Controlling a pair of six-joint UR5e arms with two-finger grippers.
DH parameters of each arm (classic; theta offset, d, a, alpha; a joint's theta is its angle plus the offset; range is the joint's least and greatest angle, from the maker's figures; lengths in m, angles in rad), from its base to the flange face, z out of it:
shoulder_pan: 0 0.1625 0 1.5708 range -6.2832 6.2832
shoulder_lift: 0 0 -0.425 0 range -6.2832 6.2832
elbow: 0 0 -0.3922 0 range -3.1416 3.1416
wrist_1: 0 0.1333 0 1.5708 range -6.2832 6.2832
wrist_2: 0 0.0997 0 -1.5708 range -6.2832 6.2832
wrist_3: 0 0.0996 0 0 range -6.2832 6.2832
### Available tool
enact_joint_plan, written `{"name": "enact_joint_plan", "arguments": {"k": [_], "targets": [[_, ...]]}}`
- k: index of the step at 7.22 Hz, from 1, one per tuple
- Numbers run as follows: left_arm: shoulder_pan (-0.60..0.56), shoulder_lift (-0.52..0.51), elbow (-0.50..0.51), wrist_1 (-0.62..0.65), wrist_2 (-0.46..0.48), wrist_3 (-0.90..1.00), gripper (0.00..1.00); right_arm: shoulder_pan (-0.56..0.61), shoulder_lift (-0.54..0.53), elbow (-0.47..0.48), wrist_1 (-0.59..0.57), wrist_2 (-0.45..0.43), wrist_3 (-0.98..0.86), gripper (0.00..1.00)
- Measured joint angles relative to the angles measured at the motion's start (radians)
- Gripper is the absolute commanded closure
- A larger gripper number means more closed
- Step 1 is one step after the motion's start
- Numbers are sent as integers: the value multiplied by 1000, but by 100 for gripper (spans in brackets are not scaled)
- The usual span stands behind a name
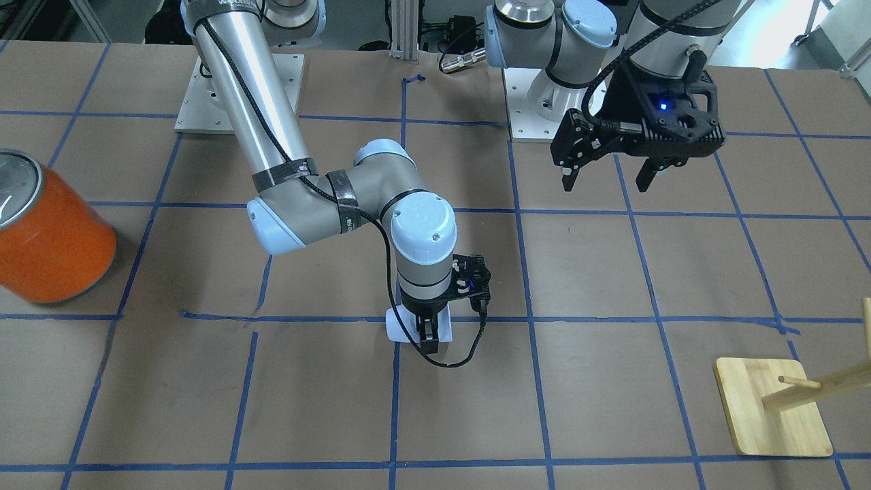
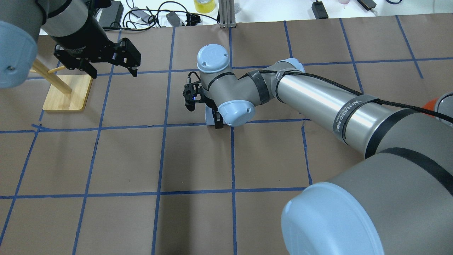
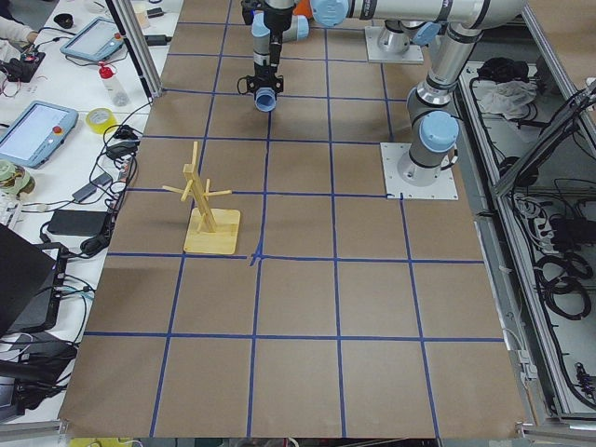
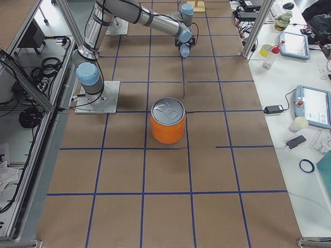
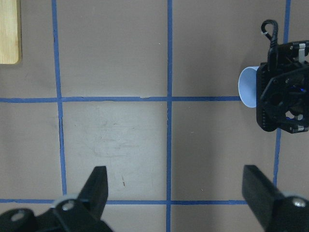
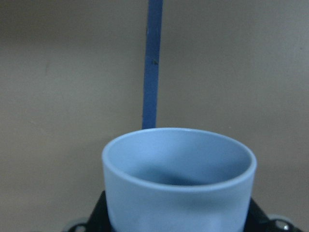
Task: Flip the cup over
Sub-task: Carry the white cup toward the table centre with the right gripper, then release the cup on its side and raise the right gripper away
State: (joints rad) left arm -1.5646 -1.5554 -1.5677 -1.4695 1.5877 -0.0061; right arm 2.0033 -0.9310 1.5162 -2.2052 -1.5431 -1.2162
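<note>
The pale blue cup (image 1: 393, 328) is in the jaws of my right gripper (image 1: 427, 338) at the middle of the table, on a blue tape line. It lies tilted on its side, mouth turned sideways. The right wrist view shows its open rim (image 6: 178, 159) close up, with the fingers at its lower sides. Only a sliver of the cup (image 2: 209, 119) shows under the right wrist in the overhead view. I cannot tell if it touches the table. My left gripper (image 1: 609, 178) hangs open and empty, high and apart. The left wrist view shows the cup (image 5: 247, 87) at its right edge.
A large orange canister (image 1: 47, 231) with a silver lid stands well in from the table's end on my right. A wooden peg rack on a square base (image 1: 772, 405) stands on my left side, lower than and in front of my left gripper (image 2: 113, 71).
</note>
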Motion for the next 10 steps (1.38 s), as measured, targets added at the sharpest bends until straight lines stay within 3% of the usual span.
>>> {"name": "enact_joint_plan", "arguments": {"k": [5,8,10], "targets": [[0,0,0,0,0,0,0,-28,-139,-7,99,-1,15,0],[6,4,2,4,-11,8,0,-145,-310,3,192,-6,132,0],[28,14,2,7,-51,15,0,-251,-440,7,338,-6,236,0]]}}
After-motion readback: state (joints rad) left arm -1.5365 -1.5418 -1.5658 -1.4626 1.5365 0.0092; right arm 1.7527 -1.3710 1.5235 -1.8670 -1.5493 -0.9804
